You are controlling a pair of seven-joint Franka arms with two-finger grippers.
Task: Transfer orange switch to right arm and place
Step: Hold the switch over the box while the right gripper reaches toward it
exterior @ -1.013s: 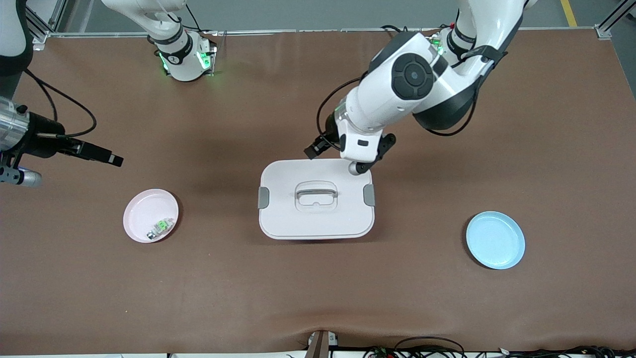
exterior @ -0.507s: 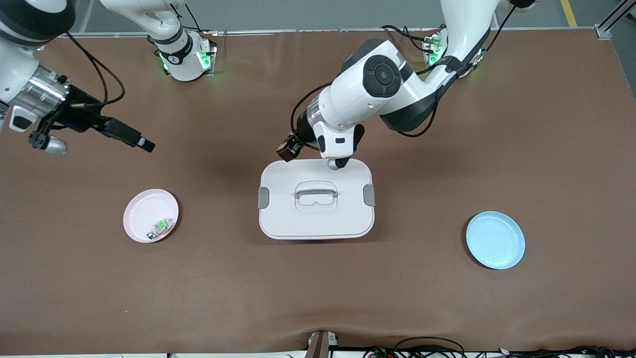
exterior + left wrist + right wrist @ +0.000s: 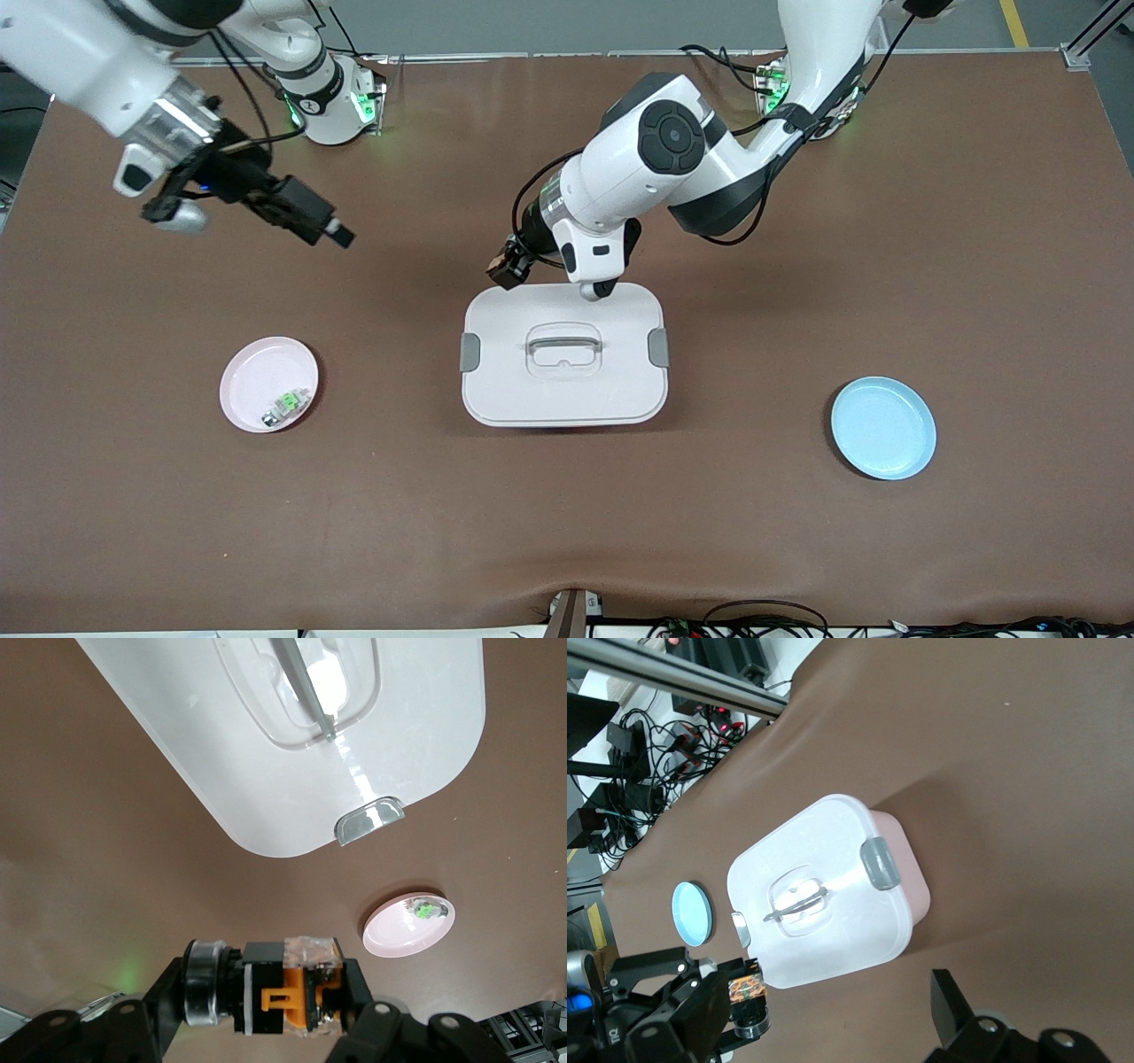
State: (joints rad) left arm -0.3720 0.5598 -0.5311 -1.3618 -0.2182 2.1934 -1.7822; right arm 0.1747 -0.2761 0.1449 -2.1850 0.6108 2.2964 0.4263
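A brown tabletop (image 3: 797, 549) fills the scene, with grey floor and frame rails seen along the edge where the two arm bases stand. In the middle of it a white lidded box (image 3: 563, 372) with a handle in its lid is placed. A pink plate (image 3: 252, 377) lies toward the right arm's end, and a small green-and-white component (image 3: 286, 405) is seen in it. A blue plate (image 3: 883, 428) lies toward the left arm's end.

The orange switch (image 3: 288, 997) is held in the left hand (image 3: 505, 268), which is closed on it; in the left wrist view the black body with its orange parts is seen clamped between the two fingers. This hand is raised in the air over the bare tabletop just beside the box edge that is farther from the front camera. The right hand (image 3: 330, 232) is also raised, over the tabletop toward its own end, well apart from the switch, and its fingers are spread wide with nothing between them.

The step in hand is judged to be the handover, with the two hands not yet met. For the next move, the right hand must probably be brought to the switch and lined up so that its fingers can be shut on a free part of the small body. Only then should the left grip be released. The switch is tiny, so little room is left for a second grip, and a slip is possible.
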